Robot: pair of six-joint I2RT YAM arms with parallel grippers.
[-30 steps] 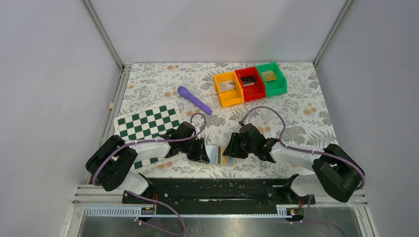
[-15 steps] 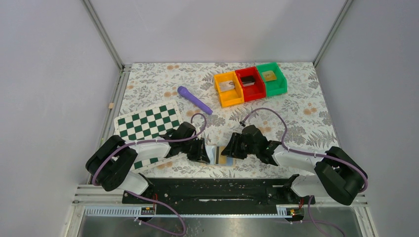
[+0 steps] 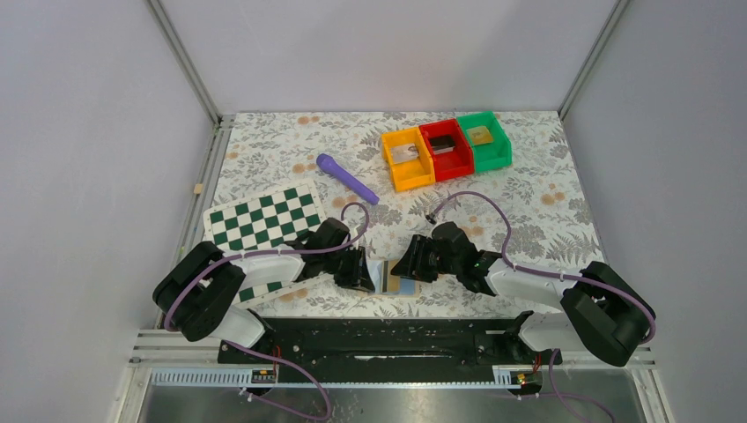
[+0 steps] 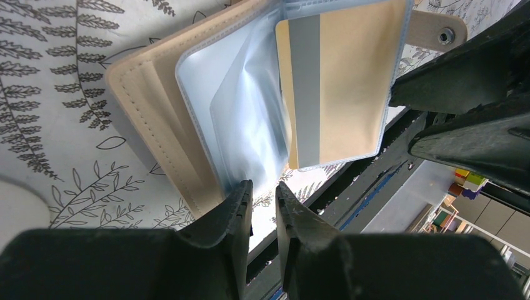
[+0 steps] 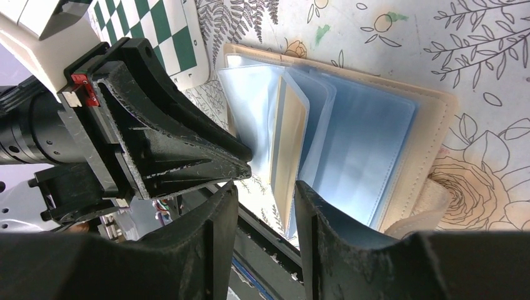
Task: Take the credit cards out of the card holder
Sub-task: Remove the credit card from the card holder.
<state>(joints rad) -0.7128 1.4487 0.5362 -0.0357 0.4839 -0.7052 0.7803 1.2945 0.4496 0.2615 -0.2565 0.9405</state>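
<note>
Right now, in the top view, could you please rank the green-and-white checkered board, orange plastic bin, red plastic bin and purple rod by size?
Largest: checkered board, even partly covered.
Next: orange bin and red bin, alike; no ranking.
Smallest: purple rod.

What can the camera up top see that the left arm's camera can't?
Only the top camera shows the purple pen-like stick and the orange, red and green bins. Only the left wrist camera shows the little round snap on the holder's tab and the stitching along its edge. Both show the open card holder lying on the flowery table, with the left gripper and right gripper close around it.
</note>
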